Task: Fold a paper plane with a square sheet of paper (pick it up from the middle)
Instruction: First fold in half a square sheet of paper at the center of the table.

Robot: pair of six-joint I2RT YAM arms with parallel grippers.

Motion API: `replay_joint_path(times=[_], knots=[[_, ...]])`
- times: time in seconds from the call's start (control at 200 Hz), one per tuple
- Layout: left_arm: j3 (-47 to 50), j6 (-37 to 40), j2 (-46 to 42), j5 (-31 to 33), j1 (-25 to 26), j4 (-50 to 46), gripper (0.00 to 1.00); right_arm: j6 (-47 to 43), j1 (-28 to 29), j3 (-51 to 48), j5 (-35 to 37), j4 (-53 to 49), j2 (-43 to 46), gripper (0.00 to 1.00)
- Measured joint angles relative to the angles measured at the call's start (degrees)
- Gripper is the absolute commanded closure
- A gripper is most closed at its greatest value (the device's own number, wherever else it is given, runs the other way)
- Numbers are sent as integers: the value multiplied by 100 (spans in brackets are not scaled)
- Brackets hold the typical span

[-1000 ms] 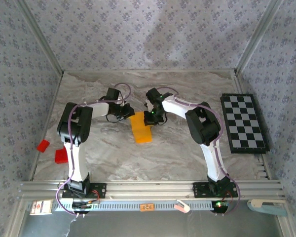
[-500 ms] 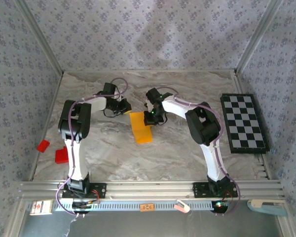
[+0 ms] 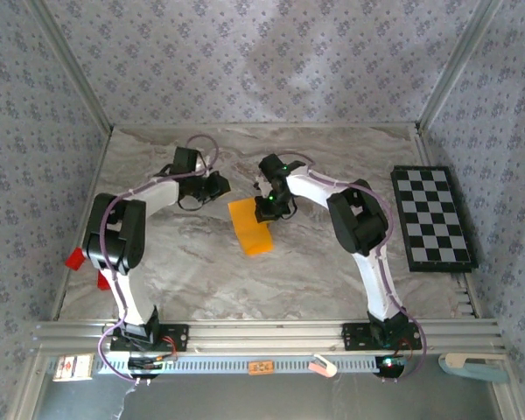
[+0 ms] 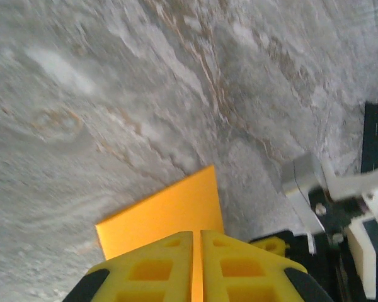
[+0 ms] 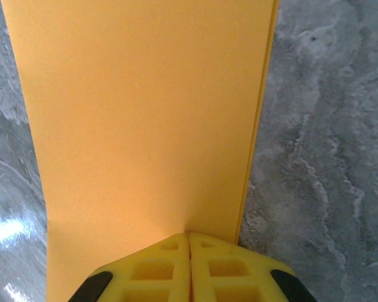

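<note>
The left gripper has been drawn back toward the upper left, just off the sheet of paper. The sheet is left folded at the centre of the table, pressed down by the right gripper, so a crease is judged finished. Both pairs of jaws are seen pressed together in the wrist views. A doubled right edge is revealed only from the right wrist.

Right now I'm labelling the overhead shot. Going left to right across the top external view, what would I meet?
The red blocks → left gripper → orange paper → checkerboard.
</note>
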State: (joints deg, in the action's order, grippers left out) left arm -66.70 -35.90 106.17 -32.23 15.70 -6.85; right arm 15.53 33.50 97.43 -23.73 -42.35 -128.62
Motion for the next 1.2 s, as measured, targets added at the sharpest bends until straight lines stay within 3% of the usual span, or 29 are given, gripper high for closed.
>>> replay_joint_path(times=[0.45,0.87,1.199], knots=[[319,-538,404,-245,442,164,88,-551,-243,634,-157,-715,-345,91],[1355,-1585,-85,-245,1102,1043,88,-136,-254,586,-149,-675,-339,91],[1749,-1716,-111,-221,1239,1255,89,44,-262,531,-160,-619,-315,91]])
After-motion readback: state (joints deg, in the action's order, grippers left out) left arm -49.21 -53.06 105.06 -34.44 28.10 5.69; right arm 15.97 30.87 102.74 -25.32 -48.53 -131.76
